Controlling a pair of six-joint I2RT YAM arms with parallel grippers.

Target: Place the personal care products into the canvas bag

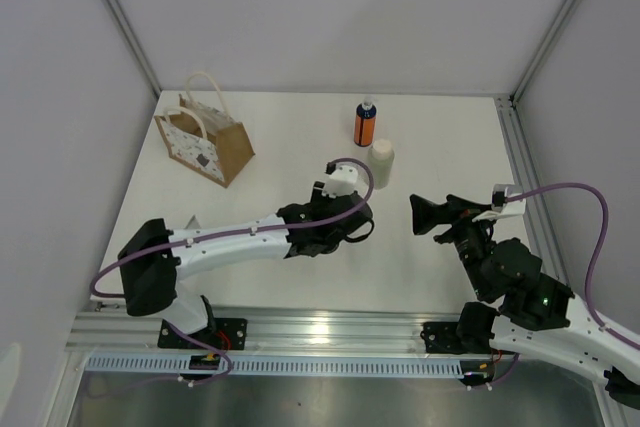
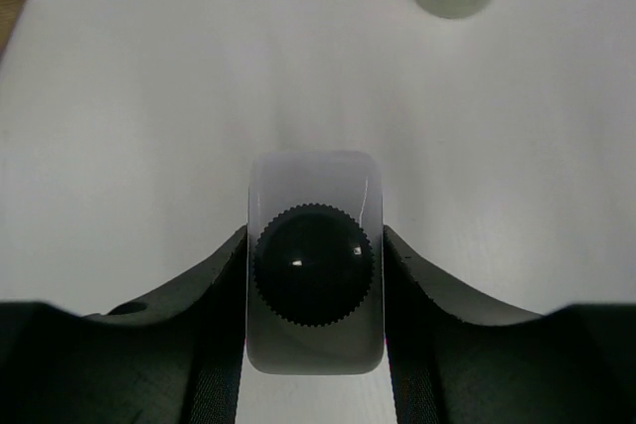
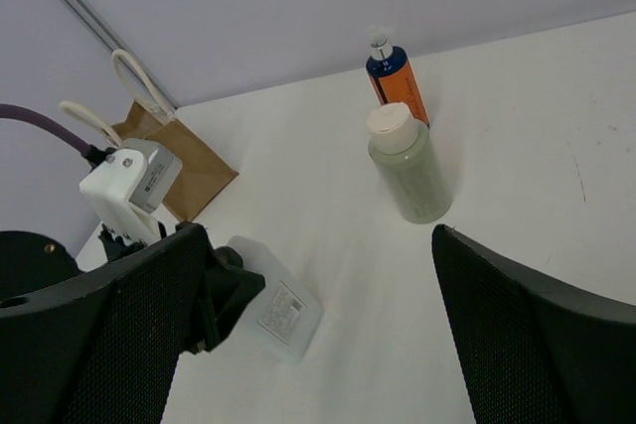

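White bottle with dark cap is pinched in your left pincer at mid-counter. Your right pincer is spread and holds nothing. Orange bottle and cream cylinder stand just beside each other, well apart from the canvas bag.

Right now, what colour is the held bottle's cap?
The cap is black, clearest in the left wrist view.

left arm stretched forward, low | left jaws clamped | right arm bent, raised | right jaws spread wide
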